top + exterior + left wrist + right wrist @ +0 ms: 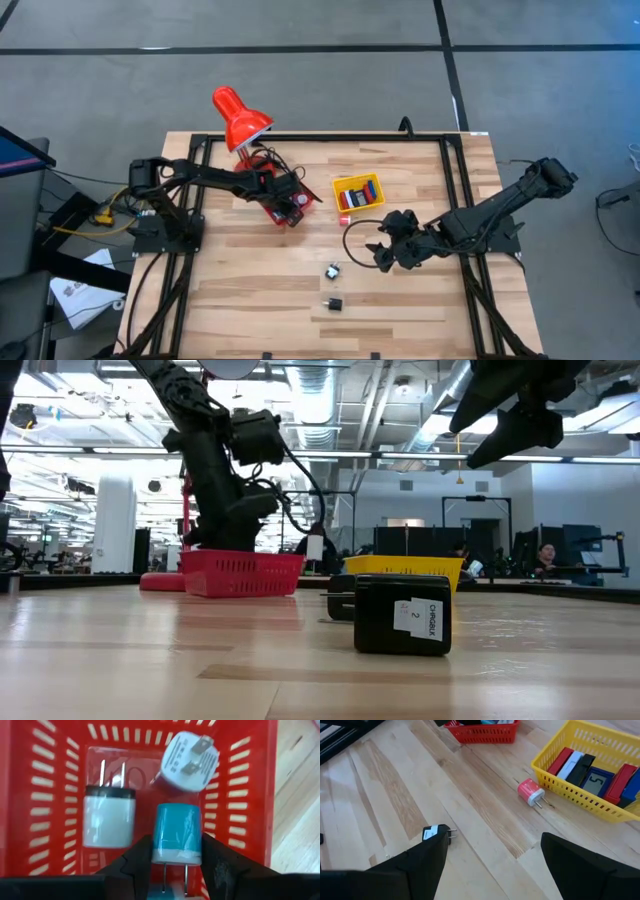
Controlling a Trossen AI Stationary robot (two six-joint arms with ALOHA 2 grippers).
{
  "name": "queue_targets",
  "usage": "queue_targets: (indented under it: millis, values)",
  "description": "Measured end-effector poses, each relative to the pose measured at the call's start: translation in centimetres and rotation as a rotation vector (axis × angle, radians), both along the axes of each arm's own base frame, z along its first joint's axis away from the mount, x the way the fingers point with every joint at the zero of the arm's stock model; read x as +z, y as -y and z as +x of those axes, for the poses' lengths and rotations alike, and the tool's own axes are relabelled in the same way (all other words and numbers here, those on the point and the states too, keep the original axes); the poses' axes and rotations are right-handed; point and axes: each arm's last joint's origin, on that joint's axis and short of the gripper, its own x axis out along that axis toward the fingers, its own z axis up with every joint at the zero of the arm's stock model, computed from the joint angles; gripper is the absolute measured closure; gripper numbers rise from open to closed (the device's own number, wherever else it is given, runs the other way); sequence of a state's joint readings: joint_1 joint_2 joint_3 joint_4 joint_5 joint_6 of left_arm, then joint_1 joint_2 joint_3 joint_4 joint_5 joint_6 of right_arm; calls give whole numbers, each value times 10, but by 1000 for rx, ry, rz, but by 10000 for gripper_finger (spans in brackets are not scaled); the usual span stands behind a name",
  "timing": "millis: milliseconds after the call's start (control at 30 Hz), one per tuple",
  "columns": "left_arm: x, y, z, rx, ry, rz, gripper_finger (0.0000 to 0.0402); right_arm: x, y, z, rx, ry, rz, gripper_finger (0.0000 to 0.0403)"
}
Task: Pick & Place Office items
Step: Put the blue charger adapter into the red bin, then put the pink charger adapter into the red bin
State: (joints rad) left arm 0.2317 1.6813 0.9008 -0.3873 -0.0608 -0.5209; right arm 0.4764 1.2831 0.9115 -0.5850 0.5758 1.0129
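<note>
The left pincer (176, 870) grips a cyan plug-in charger block (177, 834) over the red mesh basket (252, 795), seemingly just above two white chargers (109, 820), so a careless release risks landing on them, while the right pincer (492, 865) hangs wide.

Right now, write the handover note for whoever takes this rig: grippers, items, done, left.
Left gripper: over the red basket, shut on the cyan charger.
Right gripper: open, empty, above the table near the black charger.
Done: two white chargers in the red basket; flat items filed in the yellow basket.
Left: release the cyan one; the red charger beside the yellow basket and two black chargers on the table.
</note>
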Motion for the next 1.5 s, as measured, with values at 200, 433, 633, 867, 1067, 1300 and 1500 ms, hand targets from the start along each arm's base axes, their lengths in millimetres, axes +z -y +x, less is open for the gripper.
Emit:
queue_targets:
  millis: [200,433,633,867,1067,1300,1500]
  values:
    - [1,0,0,-24,4,11,249,0,0,0,0,-5,-3,91]
    - [1,0,0,-39,4,16,214,0,0,-1,2,-9,-6,91]
    - [2,0,0,-40,7,14,207,0,0,-1,1,-8,-5,91]
    - [34,4,-7,-56,116,26,211,1,2,4,1,18,34,91]
    - [70,19,-12,-97,272,73,213,-3,14,12,-71,12,2,91]
    - [87,47,-8,-169,398,121,215,-35,27,36,-85,-125,-66,91]
    - [90,70,-6,-246,429,110,210,-58,26,61,153,-187,-248,91]
